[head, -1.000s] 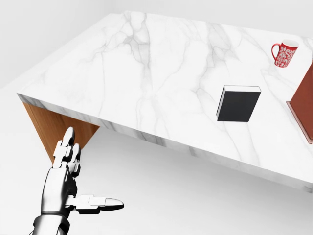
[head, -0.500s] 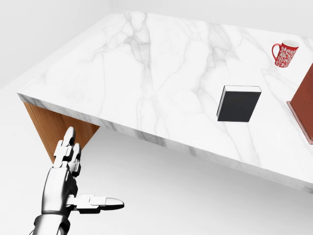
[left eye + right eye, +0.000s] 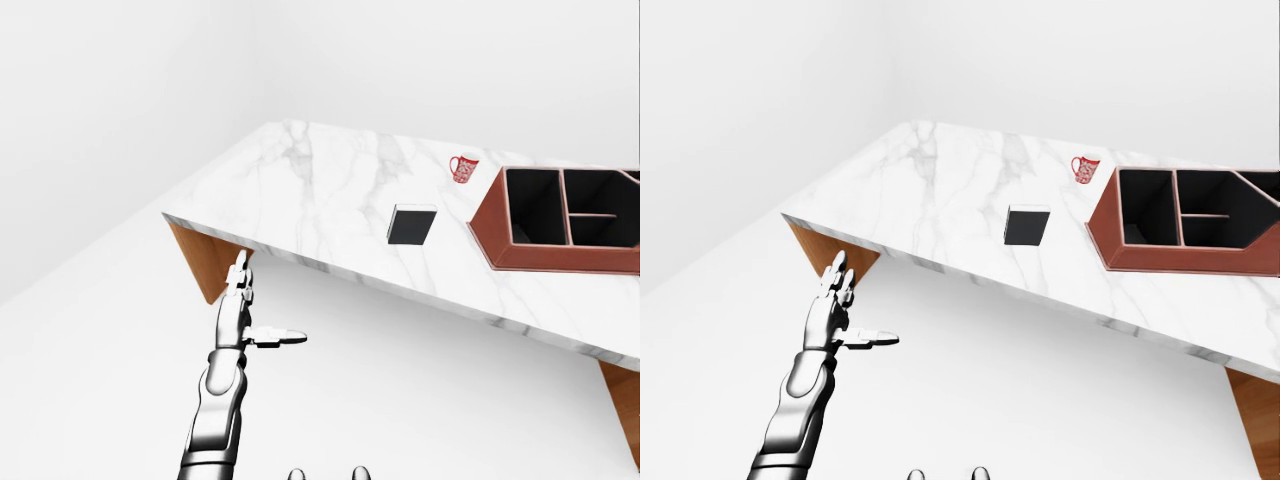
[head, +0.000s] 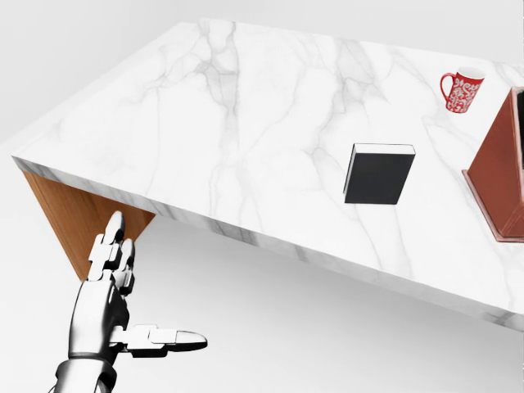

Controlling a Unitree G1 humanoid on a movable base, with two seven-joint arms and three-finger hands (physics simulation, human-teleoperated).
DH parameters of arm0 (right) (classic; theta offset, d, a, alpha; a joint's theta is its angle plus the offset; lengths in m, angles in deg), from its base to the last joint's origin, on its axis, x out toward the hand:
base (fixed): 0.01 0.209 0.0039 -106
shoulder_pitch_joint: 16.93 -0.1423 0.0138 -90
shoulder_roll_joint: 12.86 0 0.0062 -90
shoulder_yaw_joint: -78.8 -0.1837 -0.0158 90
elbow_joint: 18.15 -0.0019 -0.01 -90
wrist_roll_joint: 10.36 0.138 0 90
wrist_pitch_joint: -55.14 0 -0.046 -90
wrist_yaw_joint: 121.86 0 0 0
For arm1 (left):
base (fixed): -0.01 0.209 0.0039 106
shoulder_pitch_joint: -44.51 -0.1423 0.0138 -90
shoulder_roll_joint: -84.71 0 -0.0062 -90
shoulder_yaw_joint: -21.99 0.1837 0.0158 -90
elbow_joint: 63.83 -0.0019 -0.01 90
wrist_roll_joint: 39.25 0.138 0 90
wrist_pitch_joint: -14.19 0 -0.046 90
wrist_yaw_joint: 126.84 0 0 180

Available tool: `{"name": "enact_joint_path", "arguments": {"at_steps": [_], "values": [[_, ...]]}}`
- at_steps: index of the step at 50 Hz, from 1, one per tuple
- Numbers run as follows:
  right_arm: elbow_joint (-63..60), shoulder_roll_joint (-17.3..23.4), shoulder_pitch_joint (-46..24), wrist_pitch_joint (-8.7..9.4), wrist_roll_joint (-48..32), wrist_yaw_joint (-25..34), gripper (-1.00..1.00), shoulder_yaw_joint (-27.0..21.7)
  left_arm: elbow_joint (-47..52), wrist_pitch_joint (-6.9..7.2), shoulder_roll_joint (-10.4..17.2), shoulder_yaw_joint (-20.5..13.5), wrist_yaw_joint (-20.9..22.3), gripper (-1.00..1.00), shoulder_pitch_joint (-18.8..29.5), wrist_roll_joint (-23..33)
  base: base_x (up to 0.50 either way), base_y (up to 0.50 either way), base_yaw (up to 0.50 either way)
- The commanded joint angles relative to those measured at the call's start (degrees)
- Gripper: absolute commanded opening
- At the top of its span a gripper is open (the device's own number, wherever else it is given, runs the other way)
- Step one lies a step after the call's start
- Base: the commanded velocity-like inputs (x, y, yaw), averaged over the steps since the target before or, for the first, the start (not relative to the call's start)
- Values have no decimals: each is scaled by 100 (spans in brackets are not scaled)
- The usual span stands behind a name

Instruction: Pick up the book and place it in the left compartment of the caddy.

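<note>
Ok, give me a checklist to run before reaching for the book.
1. Book upright on the table, nothing on it: ok.
2. Left hand open and empty: ok.
3. Left hand over the table: not ok, it is below the edge.
4. Right hand in view: not ok.
5. Caddy left compartment empty: ok.
6. Mug apart from the book: ok.

Left hand (image 4: 110,315) raised, fingers together, thumb sideways
</note>
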Motion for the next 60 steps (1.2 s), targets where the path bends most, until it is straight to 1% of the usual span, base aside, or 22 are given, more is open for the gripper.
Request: {"name": "enact_joint_path", "arguments": {"at_steps": [1, 25, 37, 60], "values": [[-8, -6, -5, 0, -12, -5, 100, 5, 31, 0, -4, 11, 2, 100, -6, 10, 8, -19, 0], [-28, 23, 6, 0, 43, -44, 100, -12, -12, 0, -5, 12, -18, 100, 31, 27, 8, -19, 0], [104, 9, -37, 0, -42, 19, 100, 72, -61, 0, 6, -4, 4, 100, 40, 3, 8, -19, 0], [-15, -1, 0, 0, 33, 2, 100, -15, -13, 0, 0, 3, 7, 100, -4, 15, 8, -19, 0]]}}
